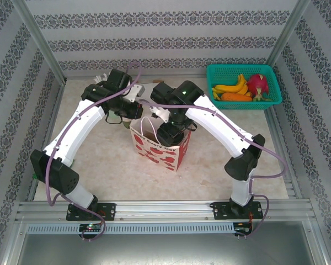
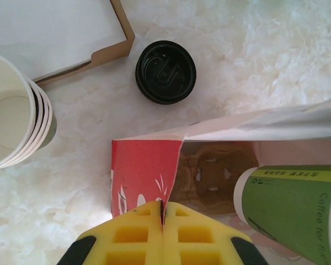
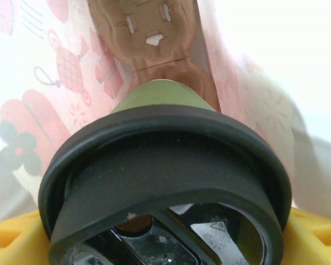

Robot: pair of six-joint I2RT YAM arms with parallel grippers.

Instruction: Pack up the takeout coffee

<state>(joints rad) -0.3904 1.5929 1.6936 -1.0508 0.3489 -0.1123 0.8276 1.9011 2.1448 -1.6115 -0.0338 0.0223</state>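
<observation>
One takeout coffee (image 3: 164,160), olive-green with its black lid on, sits low in the middle of the right wrist frame, inside the mouth of a red-and-white paper bag (image 1: 164,148). The right gripper (image 1: 170,132) is clamped on it, yellow fingers (image 3: 14,240) flanking the lid at the lower corners. Above the cup in that frame, a brown cardboard insert (image 3: 146,33) lies in the bag's bottom. The left wrist view puts the cup at lower right and the left gripper (image 2: 163,212) at bottom centre, closed together on the bag's red edge. Outside the bag lie a loose black lid (image 2: 165,72) at upper centre, a stack of paper cups (image 2: 14,110) at left and a cardboard tray (image 2: 71,33) at upper left. A teal basket (image 1: 240,67) of fruit stands upper right in the overhead frame.
</observation>
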